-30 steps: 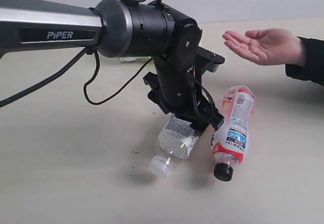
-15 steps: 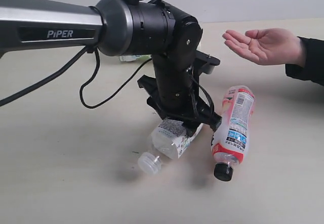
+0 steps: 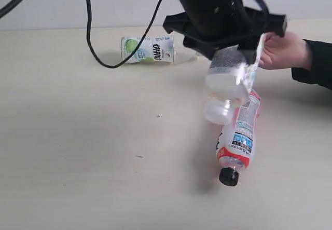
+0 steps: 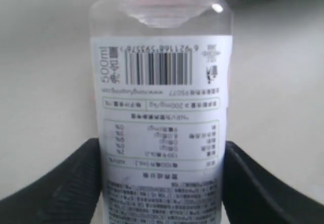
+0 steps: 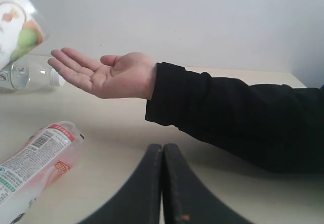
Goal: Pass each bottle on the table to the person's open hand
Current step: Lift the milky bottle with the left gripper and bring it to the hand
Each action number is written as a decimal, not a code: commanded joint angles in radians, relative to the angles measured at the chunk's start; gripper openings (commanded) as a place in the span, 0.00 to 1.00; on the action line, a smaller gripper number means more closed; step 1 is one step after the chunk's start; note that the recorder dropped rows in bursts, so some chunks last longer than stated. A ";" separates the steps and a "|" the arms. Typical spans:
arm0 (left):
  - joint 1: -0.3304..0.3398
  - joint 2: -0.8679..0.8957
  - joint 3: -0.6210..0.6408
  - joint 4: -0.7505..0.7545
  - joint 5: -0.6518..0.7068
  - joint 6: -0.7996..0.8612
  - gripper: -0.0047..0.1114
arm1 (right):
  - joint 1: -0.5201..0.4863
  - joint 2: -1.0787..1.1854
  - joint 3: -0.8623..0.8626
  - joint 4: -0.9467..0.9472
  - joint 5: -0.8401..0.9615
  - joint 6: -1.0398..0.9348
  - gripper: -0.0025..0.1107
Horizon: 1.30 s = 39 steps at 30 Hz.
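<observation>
The left pincer (image 4: 162, 178) grips the white-labelled bottle (image 3: 226, 79) and holds it in the air, clear of the table (image 3: 78, 152). The bottle's cap end tilts down and its base points up toward the person's open hand (image 3: 284, 51). In the exterior view motion blur smears the bottle, so its white cap (image 3: 218, 111) is only a pale blob. The pincer's tips are lost against the dark wrist, and the arm is cut off by the top edge.

The left wrist view shows the grip better: two black fingers (image 4: 55, 188) press the sides of the label, whose barcode is plain and whose fine print is too small to read. Beyond the bottle's base, pink fingertips show blurred at the frame edge. I cannot tell whether the base and the hand touch.

From the exterior, the fingers are hidden behind the pincer and the labelled side of the held bottle. Most of the palm and the black sleeve (image 3: 316, 64) show. The right wrist view shows the hand whole, palm up with fingers together.

The right pincer (image 5: 162, 150) is closed on nothing, its fingers pressed flat together well above the table.

The pink-labelled bottle (image 3: 238, 134) lies on the table with its black cap (image 3: 229, 176) toward the camera and its far end covered by the held bottle. The green-labelled bottle (image 3: 148, 49) lies on its side at the far edge, one end hidden behind the pincer. In the right wrist view a blurred white-and-green label (image 5: 17, 24) is cut off at the corner, and I cannot tell which bottle it belongs to.
</observation>
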 commanded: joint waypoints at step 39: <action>0.149 0.383 -0.239 -0.853 -0.418 0.194 0.04 | -0.003 -0.005 0.005 -0.002 -0.007 -0.003 0.02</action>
